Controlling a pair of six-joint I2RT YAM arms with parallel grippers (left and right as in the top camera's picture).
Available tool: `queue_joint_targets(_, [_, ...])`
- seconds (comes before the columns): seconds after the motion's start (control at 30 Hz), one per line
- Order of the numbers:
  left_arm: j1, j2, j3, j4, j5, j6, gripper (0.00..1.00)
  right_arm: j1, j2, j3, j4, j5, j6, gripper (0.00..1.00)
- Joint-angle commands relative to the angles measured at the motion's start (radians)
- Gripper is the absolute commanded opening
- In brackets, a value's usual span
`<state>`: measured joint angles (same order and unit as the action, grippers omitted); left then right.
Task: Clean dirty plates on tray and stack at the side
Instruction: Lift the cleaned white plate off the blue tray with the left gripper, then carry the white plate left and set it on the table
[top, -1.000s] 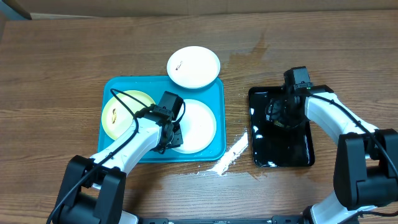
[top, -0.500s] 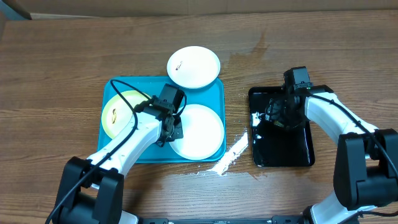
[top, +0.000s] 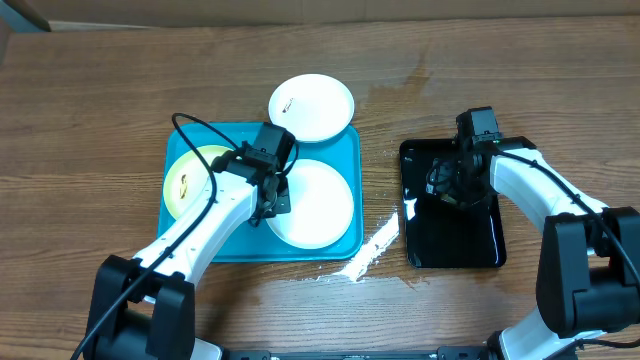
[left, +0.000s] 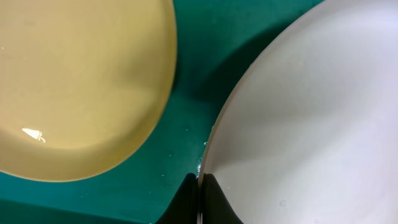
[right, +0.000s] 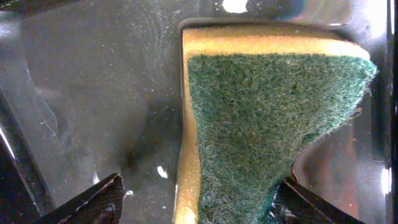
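The bench (top: 100, 100) carries the tray (top: 346, 148) left of centre, with a black tray (top: 455, 240) well apart at its 3 o'clock. On the wood between them, at the tray's 4 o'clock, lies a white streak (top: 370, 248). Inside the tray, a yellow plate (top: 185, 185) sits at 9 o'clock and a white plate (top: 318, 205) at 4 o'clock; they are near each other but not touching. A far plate (top: 312, 108), white with a small dark smear, overlaps the tray's rim at 1 o'clock. The left gripper (left: 199, 186) is pinched onto the white plate's 9 o'clock rim. The right gripper (right: 199, 205), over the black tray's 12 o'clock end, is open around a sponge (right: 267, 124), yellow with a green pad.
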<state>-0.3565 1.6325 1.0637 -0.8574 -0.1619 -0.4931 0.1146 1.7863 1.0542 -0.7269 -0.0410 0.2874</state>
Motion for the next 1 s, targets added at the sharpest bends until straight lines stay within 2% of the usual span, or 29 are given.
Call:
queue_joint_targets(0.0, [0.035,-0.013,0.022,-0.010,-0.021,0.031,0.04,0.002,0.002,-0.013,-0.004,-0.006,-0.004,0.77])
queue_joint_targets(0.2, [0.050,-0.013,0.091,-0.072,-0.046,0.084,0.04,0.002,0.002,-0.013,-0.003,-0.005,-0.004,0.77])
queue_joint_targets(0.5, [0.048,-0.013,0.254,-0.215,-0.262,0.114,0.04,0.002,0.002,-0.013,-0.003,-0.005,-0.004,0.77])
queue_joint_targets(0.7, [0.042,-0.013,0.282,-0.208,-0.285,0.202,0.04,0.002,0.002,-0.013,-0.003,-0.005,-0.004,0.78])
queue_joint_targets(0.97, [-0.063,-0.013,0.288,-0.179,-0.499,0.251,0.04,0.002,0.002,-0.013,-0.003,-0.005,-0.004,0.78])
